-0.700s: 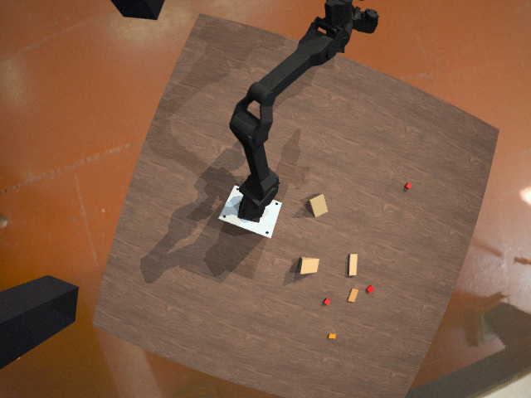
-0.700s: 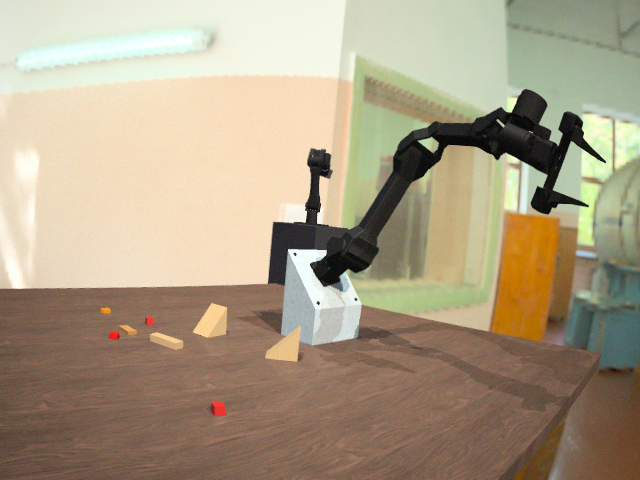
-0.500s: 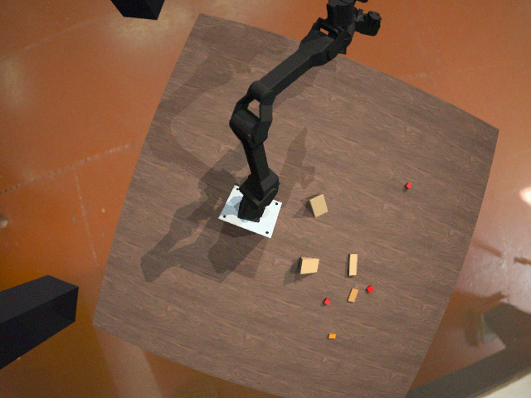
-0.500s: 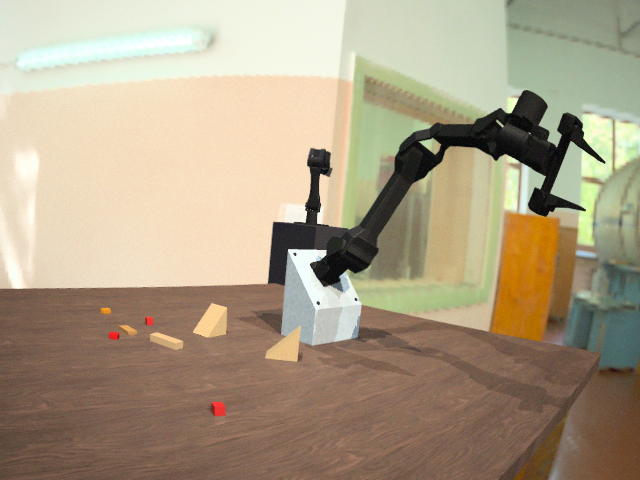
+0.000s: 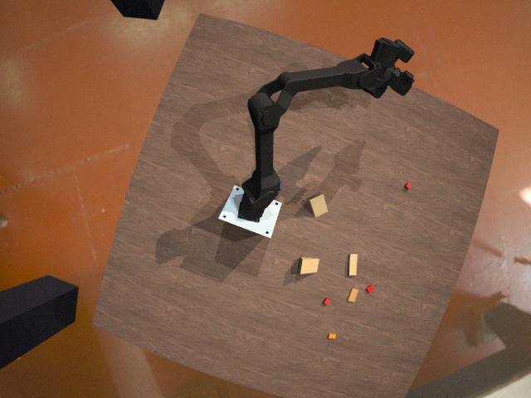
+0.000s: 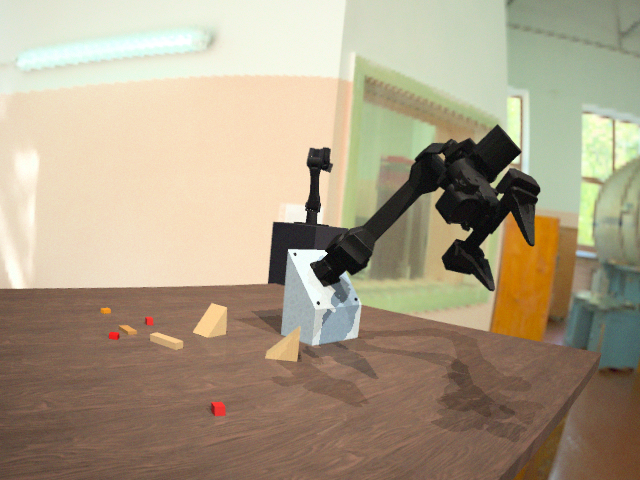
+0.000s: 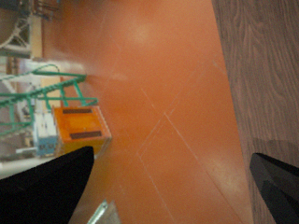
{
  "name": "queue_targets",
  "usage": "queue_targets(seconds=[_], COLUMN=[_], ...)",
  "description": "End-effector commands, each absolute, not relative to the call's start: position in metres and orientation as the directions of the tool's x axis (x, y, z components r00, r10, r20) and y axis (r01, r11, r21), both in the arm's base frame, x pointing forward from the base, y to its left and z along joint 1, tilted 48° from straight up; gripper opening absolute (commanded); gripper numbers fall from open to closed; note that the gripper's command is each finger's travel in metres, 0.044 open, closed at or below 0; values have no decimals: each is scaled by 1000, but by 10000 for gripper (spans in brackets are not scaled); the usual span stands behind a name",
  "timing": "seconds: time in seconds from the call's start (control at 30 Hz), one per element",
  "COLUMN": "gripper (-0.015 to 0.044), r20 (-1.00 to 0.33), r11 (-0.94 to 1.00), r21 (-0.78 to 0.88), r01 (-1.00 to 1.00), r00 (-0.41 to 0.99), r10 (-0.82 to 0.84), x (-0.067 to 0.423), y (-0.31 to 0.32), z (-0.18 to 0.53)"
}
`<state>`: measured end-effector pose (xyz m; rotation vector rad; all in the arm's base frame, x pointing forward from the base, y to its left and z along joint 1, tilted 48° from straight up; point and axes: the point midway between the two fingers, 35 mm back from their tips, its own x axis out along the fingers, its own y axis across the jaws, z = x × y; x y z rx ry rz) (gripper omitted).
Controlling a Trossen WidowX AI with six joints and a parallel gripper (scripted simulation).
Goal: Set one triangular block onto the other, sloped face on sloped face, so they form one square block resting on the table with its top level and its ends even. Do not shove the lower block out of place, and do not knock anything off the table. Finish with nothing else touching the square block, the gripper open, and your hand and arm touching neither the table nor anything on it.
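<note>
Scattered small blocks (image 5: pixel 352 264) beside wedges (image 5: pixel 309 265)

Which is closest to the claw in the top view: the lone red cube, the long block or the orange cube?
From the claw:
1. Lone red cube, right side.
2. Long block, lower right.
3. Orange cube, near the bottom edge.

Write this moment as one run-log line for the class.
tool: open, empty, above table edge | wedges: apart, on table, untouched | stacking: not yet begun
</note>
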<state>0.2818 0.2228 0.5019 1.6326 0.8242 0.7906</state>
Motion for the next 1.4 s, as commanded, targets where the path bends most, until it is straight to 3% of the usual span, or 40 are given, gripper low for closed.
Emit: queue_targets(seconds=[0.0, 0.33, 0.67, 1.03, 1.37], gripper=[440, 440, 440, 440, 440], r20=[-41, -322, -554, -705, -679], r11=[-122, -135, -320, -631, -813], r21=[967, 844, 583, 146, -381], r01=[226, 519, 747, 762, 440], r00=[605, 692, 653, 527, 463], r10=[795, 647, 516, 474, 570], x=[330, 419, 440, 377, 252], y=[206, 127, 18, -91, -129], z=[451, 317, 177, 32, -73])
